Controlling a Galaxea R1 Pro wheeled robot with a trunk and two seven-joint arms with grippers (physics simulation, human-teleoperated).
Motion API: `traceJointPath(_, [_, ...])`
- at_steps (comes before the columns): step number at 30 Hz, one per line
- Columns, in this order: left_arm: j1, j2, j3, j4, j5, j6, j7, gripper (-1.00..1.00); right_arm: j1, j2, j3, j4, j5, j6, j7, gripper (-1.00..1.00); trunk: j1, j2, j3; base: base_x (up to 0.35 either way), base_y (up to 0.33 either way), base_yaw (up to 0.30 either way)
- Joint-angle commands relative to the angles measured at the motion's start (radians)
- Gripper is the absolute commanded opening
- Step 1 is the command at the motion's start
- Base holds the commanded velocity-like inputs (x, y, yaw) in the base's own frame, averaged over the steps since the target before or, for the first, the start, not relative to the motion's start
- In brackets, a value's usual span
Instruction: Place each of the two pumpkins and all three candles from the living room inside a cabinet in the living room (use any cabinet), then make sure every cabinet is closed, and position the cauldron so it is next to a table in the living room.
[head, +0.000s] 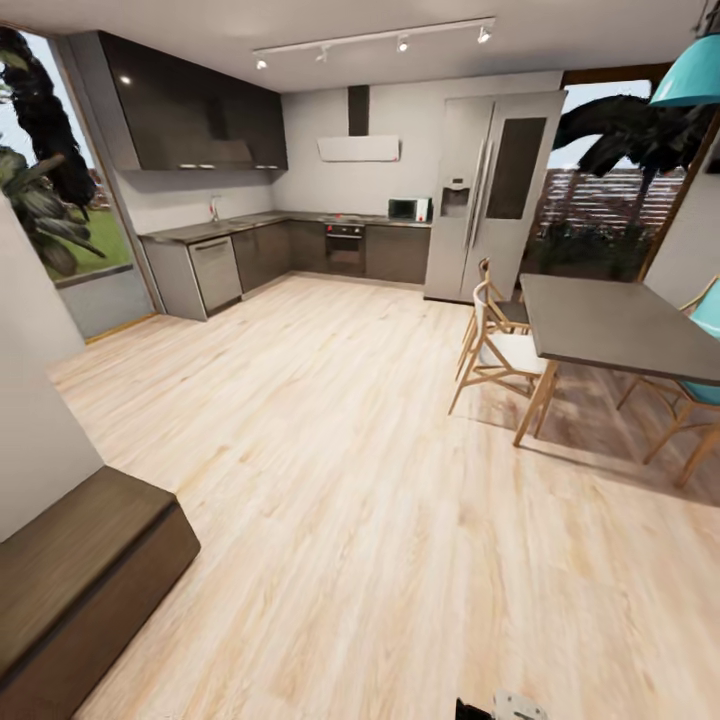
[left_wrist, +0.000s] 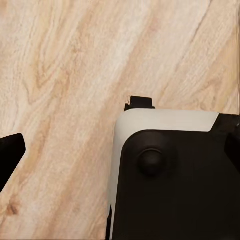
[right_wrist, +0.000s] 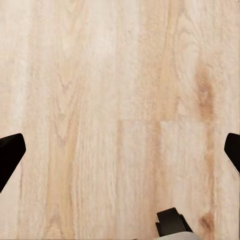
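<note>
Pale wood floor, dark cabinet, kitchen beyond

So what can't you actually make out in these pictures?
- Dark-brown cabinet, head view: cut off by the left and bottom edges, so whether it is closed is unclear.
- Left gripper, left wrist view: both fingertips show; the right one is hard to tell from the robot's own black body behind it.
- Right gripper, right wrist view: just the fingertips show at the edges, wide apart over bare floor.
- Dining table, head view: cut off at the right edge.
</note>
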Motion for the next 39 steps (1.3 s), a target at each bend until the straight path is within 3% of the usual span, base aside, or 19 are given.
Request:
traceJointPath(1, [-0.001,0.000,-0.009,0.000,0.008,-0.012,0.002,1.00,-0.001,0.001,0.008,0.003,-0.005,-0.004,-0.002,1.00,0.000,-0.001,-0.002,0.079,-0.260,0.272])
traceJointPath(8, [-0.001,0.000,-0.009,0.000,0.009,-0.022,0.002,1.00,-0.001,0.001,0.008,0.003,-0.005,-0.004,-0.002,1.00,0.000,-0.001,-0.005,0.019,-0.138,0.272])
traceJointPath(39, [-0.001,-0.002,-0.008,0.000,0.008,-0.023,0.001,1.00,-0.001,0.005,0.008,0.002,-0.003,-0.004,-0.002,1.00,0.000,-0.001,-0.023,0.000,-0.002,0.272])
